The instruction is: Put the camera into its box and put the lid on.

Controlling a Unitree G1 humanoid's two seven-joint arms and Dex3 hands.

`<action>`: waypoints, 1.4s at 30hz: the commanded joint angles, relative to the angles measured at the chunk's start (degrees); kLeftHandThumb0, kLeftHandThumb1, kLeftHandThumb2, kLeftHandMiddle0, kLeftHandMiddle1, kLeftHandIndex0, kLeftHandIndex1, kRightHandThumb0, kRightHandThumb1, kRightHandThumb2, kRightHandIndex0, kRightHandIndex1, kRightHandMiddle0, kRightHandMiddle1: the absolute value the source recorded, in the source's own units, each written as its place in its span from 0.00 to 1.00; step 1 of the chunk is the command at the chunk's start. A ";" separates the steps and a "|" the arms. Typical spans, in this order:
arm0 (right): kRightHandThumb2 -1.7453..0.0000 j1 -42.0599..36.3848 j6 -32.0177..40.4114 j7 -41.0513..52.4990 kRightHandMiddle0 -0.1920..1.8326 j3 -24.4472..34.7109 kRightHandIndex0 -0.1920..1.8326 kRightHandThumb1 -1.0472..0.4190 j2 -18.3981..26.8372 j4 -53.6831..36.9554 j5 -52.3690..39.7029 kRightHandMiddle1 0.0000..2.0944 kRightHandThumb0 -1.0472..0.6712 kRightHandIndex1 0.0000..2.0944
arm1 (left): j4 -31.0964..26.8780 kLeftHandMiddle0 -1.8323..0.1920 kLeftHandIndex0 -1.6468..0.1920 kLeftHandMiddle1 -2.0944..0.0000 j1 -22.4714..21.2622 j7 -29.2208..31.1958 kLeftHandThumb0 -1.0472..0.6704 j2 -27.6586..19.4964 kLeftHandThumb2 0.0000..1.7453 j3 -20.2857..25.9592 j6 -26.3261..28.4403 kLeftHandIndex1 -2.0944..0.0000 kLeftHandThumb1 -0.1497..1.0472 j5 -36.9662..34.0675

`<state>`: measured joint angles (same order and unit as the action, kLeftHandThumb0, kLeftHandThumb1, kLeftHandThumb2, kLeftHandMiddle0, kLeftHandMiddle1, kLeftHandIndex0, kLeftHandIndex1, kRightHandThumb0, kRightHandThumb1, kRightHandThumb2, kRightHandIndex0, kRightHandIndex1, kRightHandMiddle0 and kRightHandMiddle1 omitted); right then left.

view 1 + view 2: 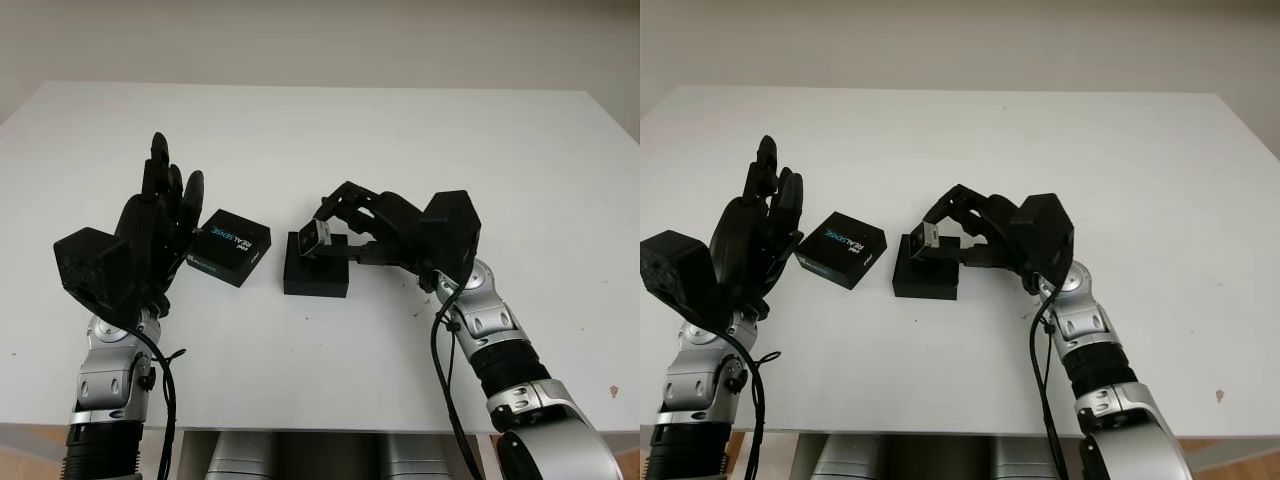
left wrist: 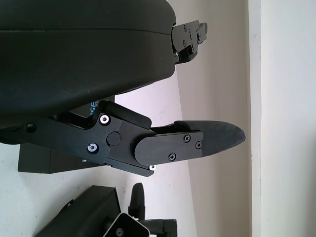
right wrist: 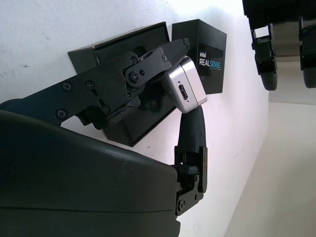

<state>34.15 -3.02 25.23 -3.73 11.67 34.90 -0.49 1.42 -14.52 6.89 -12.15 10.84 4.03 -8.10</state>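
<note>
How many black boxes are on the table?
2. The open box sits mid-table under the right hand, which holds the silver camera over it. The printed lid lies beside it, next to the open left hand.

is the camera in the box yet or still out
Out. The right hand holds the silver camera just above the open black box; the RealSense lid lies on the table beside the open left hand.

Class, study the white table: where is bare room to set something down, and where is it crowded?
Bare: the far half of the table beyond both hands, and the near strip before the box. Crowded: the middle, where the left hand, lid and right hand holding the camera cluster.
</note>
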 commanded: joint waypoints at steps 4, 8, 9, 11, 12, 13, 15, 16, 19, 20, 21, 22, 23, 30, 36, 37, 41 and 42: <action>0.97 1.01 -0.33 -0.43 0.23 0.10 0.17 0.07 -0.85 0.74 -0.06 0.87 0.36 0.02 | 0.06 1.00 1.00 1.00 0.04 -0.08 0.20 -0.11 0.29 0.00 -0.70 1.00 1.00 0.29; 0.97 1.05 -0.19 -0.58 0.23 0.15 0.17 0.07 -1.29 0.87 -0.22 0.87 0.36 0.02 | -0.08 1.00 1.00 1.00 0.12 -0.09 0.20 -0.14 0.29 -0.03 -0.47 1.00 1.00 0.21; 0.97 1.06 -0.26 -0.54 0.23 0.15 0.17 0.08 -1.40 0.96 -0.23 0.87 0.36 0.02 | -0.09 1.00 1.00 1.00 0.12 -0.04 0.20 -0.18 0.29 -0.05 -0.48 1.00 1.00 0.22; 0.97 1.09 -0.42 -0.47 0.23 0.08 0.17 0.08 -1.55 1.16 -0.14 0.87 0.36 0.02 | -0.13 1.00 1.00 1.00 0.10 -0.11 0.20 -0.14 0.29 -0.01 -0.36 1.00 1.00 0.16; 0.97 1.11 -0.47 -0.42 0.23 0.00 0.17 0.08 -1.58 1.24 -0.05 0.86 0.36 0.02 | -0.14 1.00 1.00 1.00 0.11 -0.13 0.20 -0.10 0.29 0.03 -0.35 1.00 1.00 0.11; 0.97 1.13 -0.54 -0.44 0.24 -0.12 0.17 0.07 -1.58 1.30 0.11 0.86 0.36 0.02 | -0.08 1.00 1.00 1.00 0.09 -0.19 0.20 -0.05 0.28 0.06 -0.44 1.00 1.00 0.11; 0.97 1.23 -0.47 -0.42 0.24 -0.20 0.17 0.07 -1.67 1.58 0.21 0.87 0.36 0.02 | -0.08 1.00 1.00 1.00 0.11 -0.21 0.20 -0.08 0.28 0.05 -0.42 1.00 1.00 0.15; 0.97 1.22 -0.46 -0.31 0.24 -0.19 0.17 0.07 -1.70 1.67 0.15 0.87 0.36 0.02 | -0.12 1.00 1.00 1.00 0.18 -0.17 0.20 -0.12 0.29 0.00 -0.56 1.00 1.00 0.22; 0.97 1.13 -0.15 -0.11 0.24 -0.03 0.17 0.07 -1.82 1.82 -0.14 0.87 0.36 0.02 | -0.22 1.00 1.00 1.00 0.34 0.07 0.21 -0.19 0.29 -0.10 -0.77 1.00 1.00 0.23; 0.97 1.09 0.00 -0.08 0.24 0.07 0.17 0.07 -1.89 1.86 -0.27 0.87 0.35 0.02 | -0.25 1.00 1.00 1.00 0.38 0.12 0.21 -0.17 0.29 -0.11 -0.78 1.00 1.00 0.21; 0.97 1.07 0.01 -0.06 0.24 0.12 0.17 0.07 -1.93 1.96 -0.33 0.87 0.35 0.02 | -0.33 1.00 1.00 1.00 0.43 0.06 0.21 -0.12 0.29 -0.10 -0.71 1.00 1.00 0.21; 0.97 1.05 -0.09 -0.01 0.24 0.15 0.17 0.07 -1.96 2.10 -0.36 0.87 0.35 0.02 | -0.37 1.00 1.00 1.00 0.47 0.02 0.21 -0.06 0.29 -0.10 -0.67 1.00 1.00 0.20; 0.97 1.00 -0.21 0.09 0.24 0.17 0.17 0.07 -1.97 2.21 -0.41 0.87 0.35 0.02 | -0.50 1.00 1.00 1.00 0.54 -0.01 0.21 0.04 0.29 -0.08 -0.55 1.00 1.00 0.09; 0.97 0.74 0.09 0.05 0.24 -0.43 0.17 0.08 -1.62 2.35 0.57 0.87 0.35 0.02 | -0.74 1.00 1.00 1.00 0.69 -0.23 0.21 0.15 0.29 -0.19 -0.43 1.00 1.00 0.18; 0.97 -0.04 -0.27 -0.86 0.25 -2.06 0.19 0.08 -0.85 2.03 3.32 0.87 0.35 0.03 | -0.72 1.00 1.00 1.00 1.00 -0.03 0.21 0.17 0.30 -0.33 -0.52 1.00 1.00 0.10; 0.97 -0.22 -1.02 -1.05 0.25 -2.40 0.19 0.08 -0.68 2.17 3.97 0.87 0.35 0.03 | -0.76 1.00 1.00 1.00 1.07 -0.07 0.21 0.18 0.30 -0.38 -0.45 1.00 1.00 0.15; 0.97 -0.71 -4.08 -2.13 0.26 -3.58 0.20 0.08 -0.17 3.08 6.42 0.86 0.34 0.04 | -0.63 1.00 1.00 1.00 1.02 0.06 0.21 0.24 0.29 -0.33 -0.38 1.00 1.00 -0.27; 0.97 -0.79 -4.67 -2.36 0.26 -3.89 0.20 0.08 -0.01 3.20 6.99 0.86 0.34 0.04 | -0.63 1.00 1.00 1.00 1.00 0.07 0.21 0.27 0.29 -0.30 -0.34 1.00 1.00 -0.36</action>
<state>34.16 -6.74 22.91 -6.59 11.72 37.48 5.78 1.41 -13.59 6.86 -11.99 10.45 3.88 -8.22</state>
